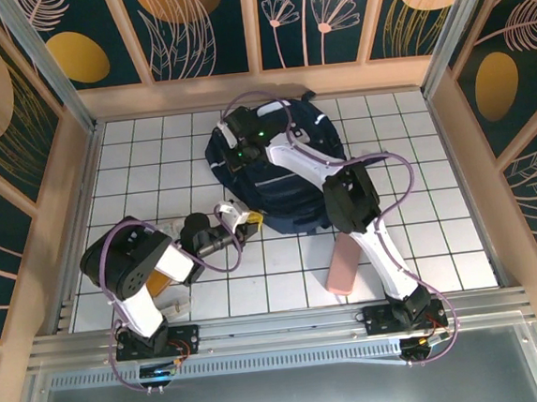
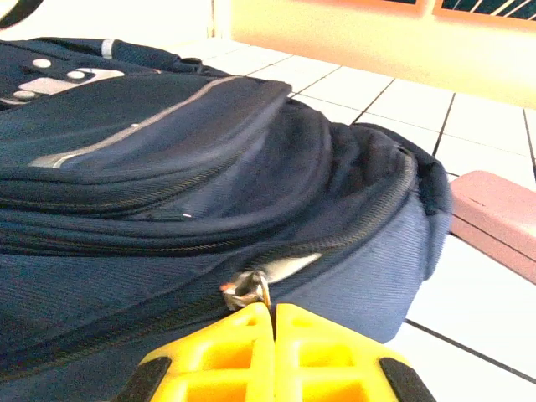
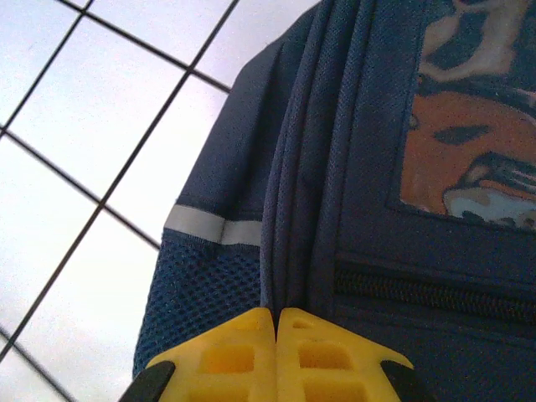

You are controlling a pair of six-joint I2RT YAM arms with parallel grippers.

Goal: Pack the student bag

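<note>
The left gripper (image 2: 274,316) has its two yellow fingers pressed flat together. Their tips sit right at one small metal zipper pull (image 2: 245,289) on the bag's side. I cannot tell if a bit of the pull is caught between them.

The right gripper (image 3: 275,318) also has its two yellow fingers pressed together. Their tips touch a raised fold of blue cloth on the bag. On one side of that fold is one mesh pocket (image 3: 201,301) with one pale stripe (image 3: 209,226) above it. On the other side are a zipper line and a patch (image 3: 469,142) with orange and pale shapes.

There is one student bag (image 1: 274,208), a big dark blue backpack. It lies flat on the white tiled table (image 1: 415,151), reaching from the far edge to about the middle. The left gripper meets it at its near left side.

The right arm (image 1: 308,165) stretches over the top of the bag and hides part of it. The left arm (image 1: 166,262) is folded up near the near left corner.

One pink case (image 1: 343,265) lies by the near edge, just beside the right arm. It is near the bag but apart from it. One small orange thing (image 1: 157,284) peeks out from under the left arm, and I cannot tell what it is.
</note>
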